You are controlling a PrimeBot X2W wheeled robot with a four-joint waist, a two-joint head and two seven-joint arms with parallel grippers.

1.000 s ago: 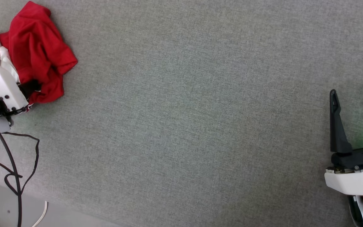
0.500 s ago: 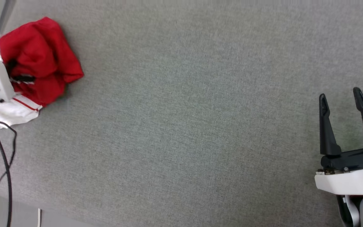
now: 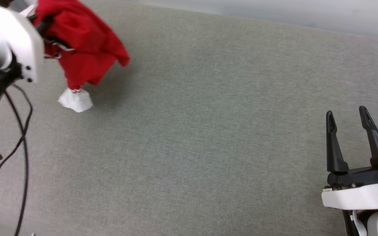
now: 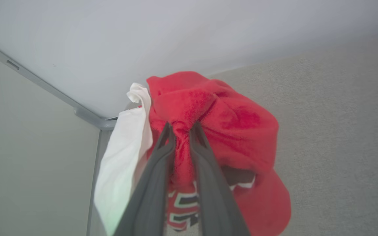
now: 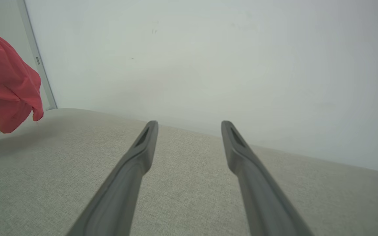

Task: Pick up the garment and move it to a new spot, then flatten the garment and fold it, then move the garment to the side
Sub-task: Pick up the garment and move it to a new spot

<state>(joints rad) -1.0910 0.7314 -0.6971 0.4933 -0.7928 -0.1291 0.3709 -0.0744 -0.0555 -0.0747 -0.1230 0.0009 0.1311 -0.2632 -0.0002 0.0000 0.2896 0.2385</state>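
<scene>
At far left: your left claw [image 4: 181,129] pinches the hanging jersey [image 3: 84,49].
At lower right: your right claw [image 3: 346,110], spread.

The left gripper [image 4: 181,126] has its two dark fingers pinched close together on a bunched fold of the red garment [image 4: 238,131], which hangs crumpled around them. A white sleeve [image 4: 120,157] droops to the left of the fingers. Black, white-edged lettering [image 4: 182,206] peeks out low between them, too hidden to read. A grey cloth surface [image 4: 340,131] lies at right, below a pale wall [image 4: 143,39] crossed by a grey strip [image 4: 44,87].
</scene>
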